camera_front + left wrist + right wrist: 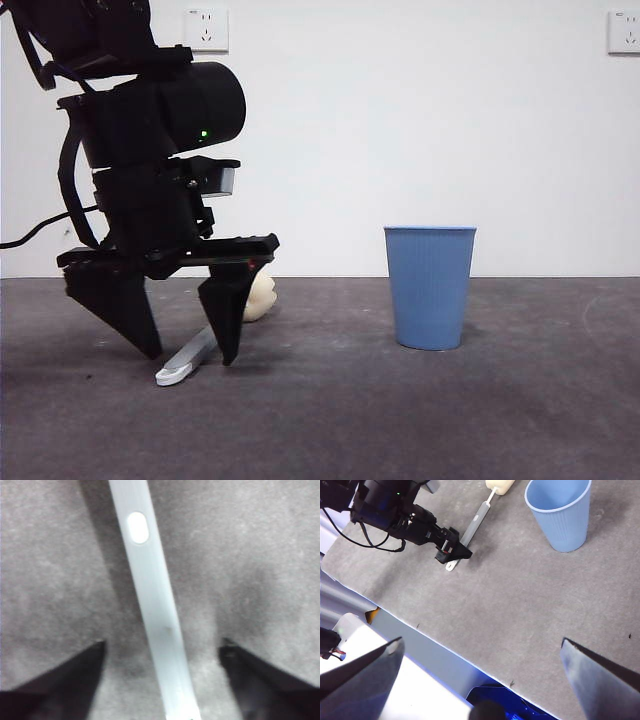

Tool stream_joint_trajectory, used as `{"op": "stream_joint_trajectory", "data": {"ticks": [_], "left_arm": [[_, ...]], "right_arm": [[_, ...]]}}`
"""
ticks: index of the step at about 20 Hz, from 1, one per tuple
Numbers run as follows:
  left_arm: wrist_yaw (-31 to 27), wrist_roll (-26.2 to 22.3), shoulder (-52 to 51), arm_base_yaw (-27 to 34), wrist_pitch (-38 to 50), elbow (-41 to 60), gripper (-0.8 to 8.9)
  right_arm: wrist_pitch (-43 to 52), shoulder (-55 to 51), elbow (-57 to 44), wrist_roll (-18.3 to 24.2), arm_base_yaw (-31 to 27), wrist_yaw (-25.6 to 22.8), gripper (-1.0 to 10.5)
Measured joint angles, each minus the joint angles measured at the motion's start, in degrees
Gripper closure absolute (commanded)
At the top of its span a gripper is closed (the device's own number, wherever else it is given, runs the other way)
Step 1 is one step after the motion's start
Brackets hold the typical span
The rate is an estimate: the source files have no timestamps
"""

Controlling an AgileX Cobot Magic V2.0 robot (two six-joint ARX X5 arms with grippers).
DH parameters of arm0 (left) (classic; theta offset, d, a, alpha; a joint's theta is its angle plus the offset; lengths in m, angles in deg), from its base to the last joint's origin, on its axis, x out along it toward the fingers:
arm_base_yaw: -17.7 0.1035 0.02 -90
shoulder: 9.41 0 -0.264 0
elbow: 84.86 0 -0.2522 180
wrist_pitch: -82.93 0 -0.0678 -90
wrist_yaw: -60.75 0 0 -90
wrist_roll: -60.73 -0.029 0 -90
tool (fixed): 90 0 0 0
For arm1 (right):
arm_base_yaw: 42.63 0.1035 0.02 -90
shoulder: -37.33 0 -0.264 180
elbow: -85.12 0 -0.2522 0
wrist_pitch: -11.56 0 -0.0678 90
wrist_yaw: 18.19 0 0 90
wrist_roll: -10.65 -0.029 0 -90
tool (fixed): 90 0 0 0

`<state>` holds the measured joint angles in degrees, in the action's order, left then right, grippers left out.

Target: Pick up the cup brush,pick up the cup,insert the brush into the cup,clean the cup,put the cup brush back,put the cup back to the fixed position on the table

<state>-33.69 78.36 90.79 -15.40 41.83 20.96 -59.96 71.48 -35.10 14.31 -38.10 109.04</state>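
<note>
The cup brush (190,359) lies flat on the table (400,420), its grey handle pointing toward the camera and its cream sponge head (259,298) farther back. My left gripper (188,355) is open, low over the handle, with one jaw on each side of it. In the left wrist view the handle (152,600) runs between the open jaws, untouched. The light blue cup (430,287) stands upright to the right; the right wrist view shows it (561,512) from above with the brush (475,524) beside it. My right gripper (480,680) is open, high above the table's near edge.
Wall sockets (206,30) sit on the white wall behind. The table's front edge (435,640) runs diagonally below the right gripper, with a blue object (495,700) under it.
</note>
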Motion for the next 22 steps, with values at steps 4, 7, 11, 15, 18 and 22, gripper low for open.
{"op": "stream_joint_trajectory", "data": {"ticks": [4,7,11,15,18,22], "left_arm": [[0.1,0.0,0.0,-0.6,0.0,0.0,8.25],[0.1,0.5,0.0,-0.8,-0.1,0.0,8.22],[0.1,0.5,-0.2,-0.8,-1.1,0.0,8.22],[0.1,-0.5,-3.6,-0.8,-3.6,0.0,8.22],[0.8,-1.7,-9.7,-0.8,-4.8,0.0,8.22],[3.5,-4.5,-19.4,-0.8,-11.1,0.0,8.22]], "right_arm": [[0.0,0.0,0.0,0.0,0.0,0.0,3.5],[0.0,0.0,0.0,0.0,0.0,0.0,3.5],[0.0,0.1,0.0,0.0,0.0,0.0,3.5],[0.0,1.6,0.0,-1.1,0.0,0.1,3.5],[1.8,3.6,0.0,-1.6,0.1,0.1,3.5],[11.3,8.0,0.0,-2.2,1.7,-1.9,3.5]]}}
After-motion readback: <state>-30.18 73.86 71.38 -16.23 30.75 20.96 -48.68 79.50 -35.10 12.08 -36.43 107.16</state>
